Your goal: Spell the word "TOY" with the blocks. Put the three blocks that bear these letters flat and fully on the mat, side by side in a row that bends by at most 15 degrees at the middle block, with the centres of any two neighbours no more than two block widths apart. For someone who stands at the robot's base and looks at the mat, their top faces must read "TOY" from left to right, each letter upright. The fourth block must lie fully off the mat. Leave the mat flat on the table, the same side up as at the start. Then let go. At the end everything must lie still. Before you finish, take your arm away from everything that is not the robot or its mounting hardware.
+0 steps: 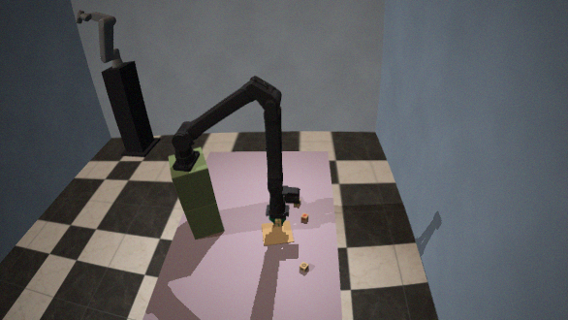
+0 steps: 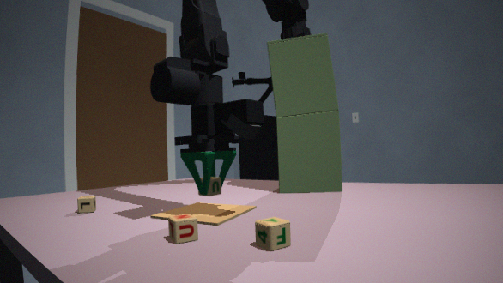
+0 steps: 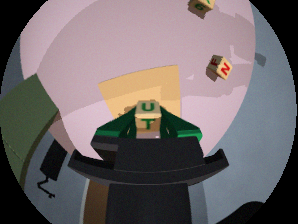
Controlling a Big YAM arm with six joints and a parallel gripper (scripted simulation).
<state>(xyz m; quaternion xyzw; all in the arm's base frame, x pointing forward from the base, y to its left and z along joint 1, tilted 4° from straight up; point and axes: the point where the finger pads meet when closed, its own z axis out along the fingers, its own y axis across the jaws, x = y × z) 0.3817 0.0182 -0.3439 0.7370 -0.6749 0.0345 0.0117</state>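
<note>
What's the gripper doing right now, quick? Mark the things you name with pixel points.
Gripper (image 1: 277, 222) (image 2: 209, 189) (image 3: 148, 110): jaws closed on the green-lettered U/T block (image 2: 215, 186) (image 3: 148, 108), held above the mat (image 1: 270, 237) (image 2: 172, 214) (image 3: 170, 80).

a tan mat (image 1: 277, 239) (image 2: 203, 210) (image 3: 167, 80) is laid on the pink worktop (image 1: 228, 276) (image 2: 386, 223) (image 3: 100, 40). at its 12 o'clock edge, a small tan block (image 1: 277, 223) (image 2: 215, 185) (image 3: 148, 107) is held by the gripper (image 1: 277, 221) (image 2: 208, 192) (image 3: 148, 110). off the mat, an orange-topped block (image 1: 304, 218) (image 2: 183, 228) (image 3: 220, 67) is seen at 2 o'clock, a partly hidden block (image 1: 297, 204) (image 2: 273, 234) (image 3: 203, 6) at 1 o'clock and a tan-topped block (image 1: 303, 267) (image 2: 87, 204) at 5 o'clock. the black arm (image 1: 273, 145) (image 2: 203, 34) (image 3: 150, 200) is carried by a green pedestal (image 1: 199, 199) (image 2: 305, 77) (image 3: 25, 110) at 10 o'clock from the mat. towards 6 o'clock, a long shadow is cast across the worktop. a checkered floor (image 1: 116, 199) is seen around it.
</note>
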